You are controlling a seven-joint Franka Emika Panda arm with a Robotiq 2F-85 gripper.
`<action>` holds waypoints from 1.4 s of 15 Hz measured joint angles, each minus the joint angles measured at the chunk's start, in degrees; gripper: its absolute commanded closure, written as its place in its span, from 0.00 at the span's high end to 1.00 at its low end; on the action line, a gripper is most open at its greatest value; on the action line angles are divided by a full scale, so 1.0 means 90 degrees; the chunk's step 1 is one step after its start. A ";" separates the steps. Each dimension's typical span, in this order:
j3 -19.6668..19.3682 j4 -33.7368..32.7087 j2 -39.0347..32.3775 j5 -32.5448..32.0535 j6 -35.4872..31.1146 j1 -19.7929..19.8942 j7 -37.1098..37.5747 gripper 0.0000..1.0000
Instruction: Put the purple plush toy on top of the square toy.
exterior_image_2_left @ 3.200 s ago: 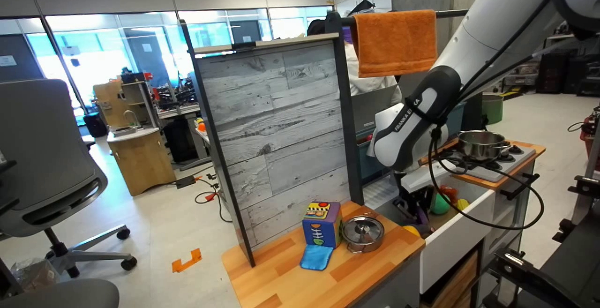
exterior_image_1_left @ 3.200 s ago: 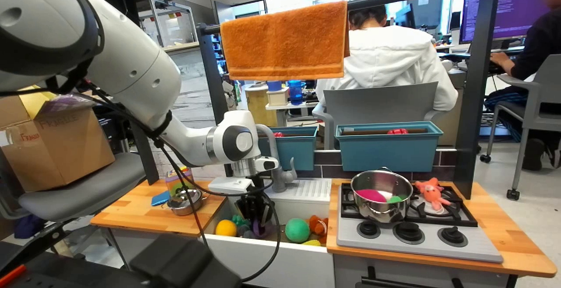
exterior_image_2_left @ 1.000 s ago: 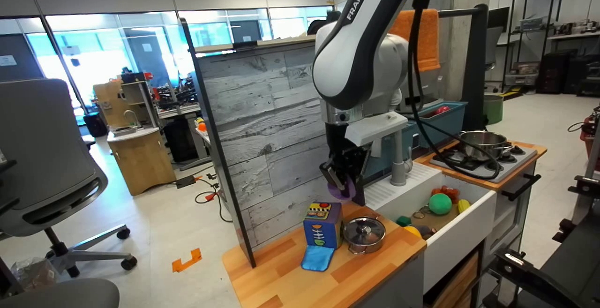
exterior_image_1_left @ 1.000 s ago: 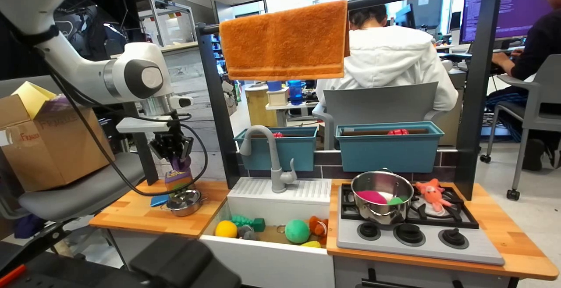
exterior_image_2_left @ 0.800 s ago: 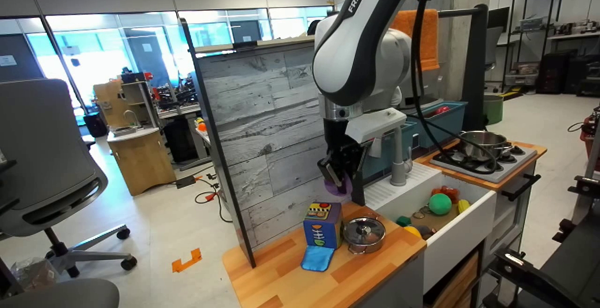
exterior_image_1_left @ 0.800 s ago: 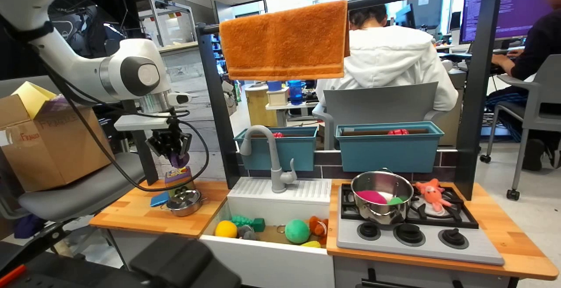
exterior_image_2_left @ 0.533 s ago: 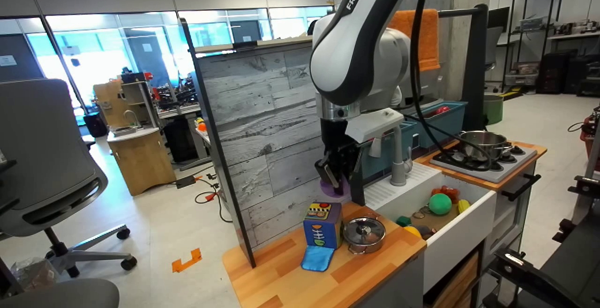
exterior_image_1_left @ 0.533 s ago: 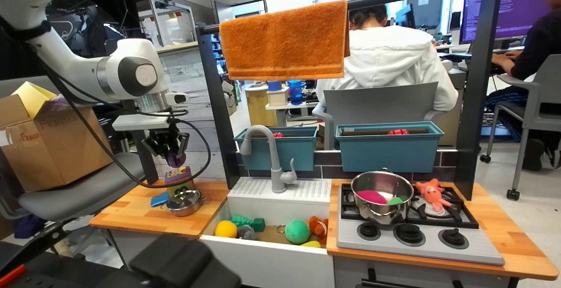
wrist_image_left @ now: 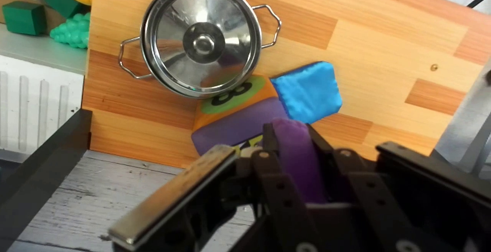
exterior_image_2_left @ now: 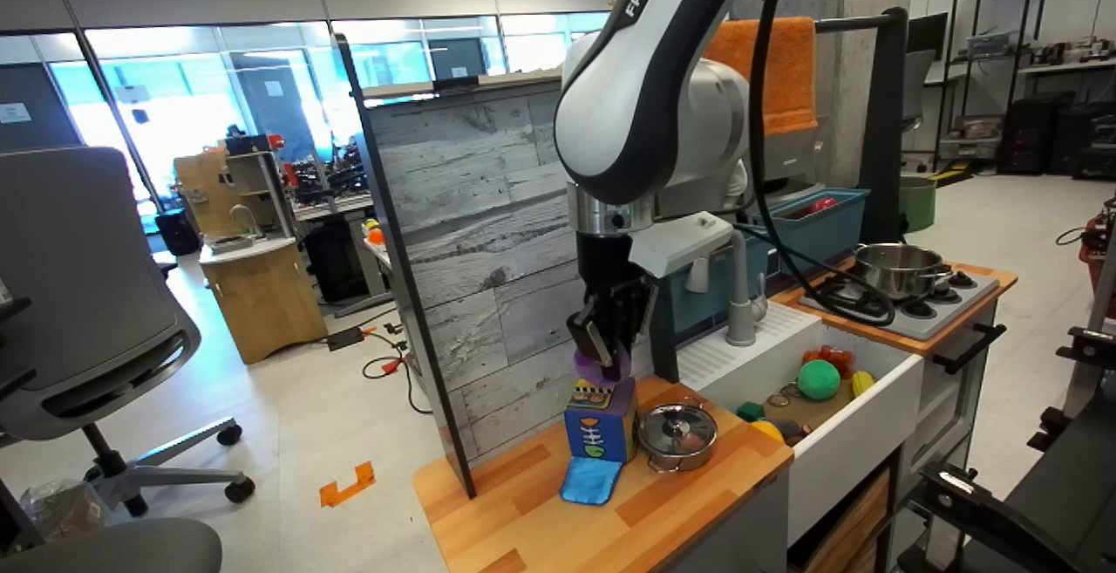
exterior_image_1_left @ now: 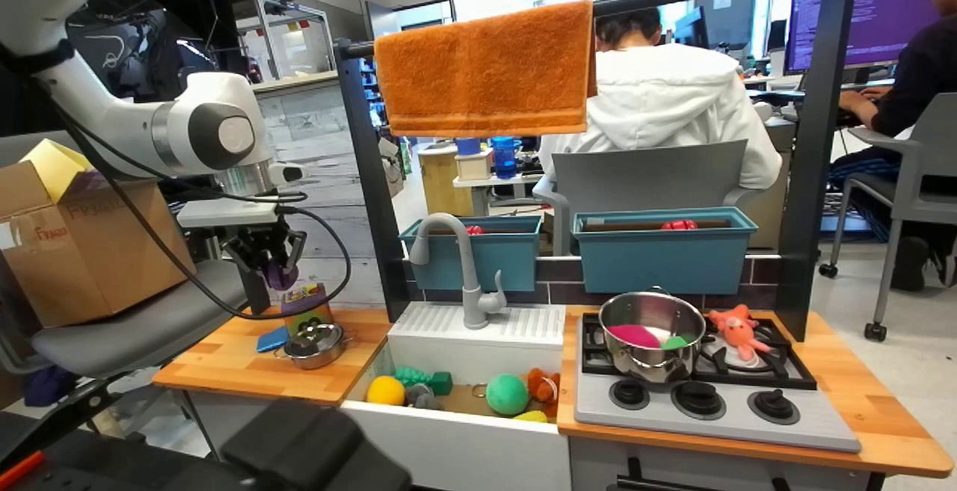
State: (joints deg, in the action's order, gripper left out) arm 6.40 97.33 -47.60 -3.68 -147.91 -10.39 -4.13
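Wrist view: the gripper (wrist_image_left: pixel 292 129) had the purple plush toy (wrist_image_left: pixel 299 160) pinched between its fingers (wrist_image_left: pixel 270 139), one bearing on each side. Both exterior views agreed, showing the purple plush toy hanging from the fingertips, above the level of the wooden counter (exterior_image_2_left: pixel 663 512). Just below it, in an exterior view, stood the square toy (exterior_image_2_left: pixel 600 425), upright on that counter, with a blue flap (wrist_image_left: pixel 308 91) spread at its foot and a lidded pot (wrist_image_left: pixel 201 41) just beside it.

Grasp: judged complete. Carry: judged nearly complete, the purple plush toy being close to the upper face of the square toy. Contact between the two could not be confirmed; they overlapped in line of sight, but no view settled whether they touched. Placement: not yet done, since the fingers were pressed on the purple plush toy and none of its weight could be shown to rest below.

Judged outstanding: a slight sideways correction, a short lowering, release and withdrawal. The correction was suggested by the wrist view, where part of the square toy's patterned top showed to one side of the purple plush toy. An off-centre release risked a roll over the edge. A yellow ball (exterior_image_1_left: pixel 386 389) and a green ball (exterior_image_1_left: pixel 508 393) lay in the sink (exterior_image_1_left: pixel 463 446) and called for no action.
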 measured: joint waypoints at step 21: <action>-0.0002 -0.0791 -0.0658 -0.0013 0.0307 0.0077 -0.0162 0.05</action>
State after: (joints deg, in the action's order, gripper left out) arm 6.38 90.22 -53.52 -3.79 -145.15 -9.70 -5.59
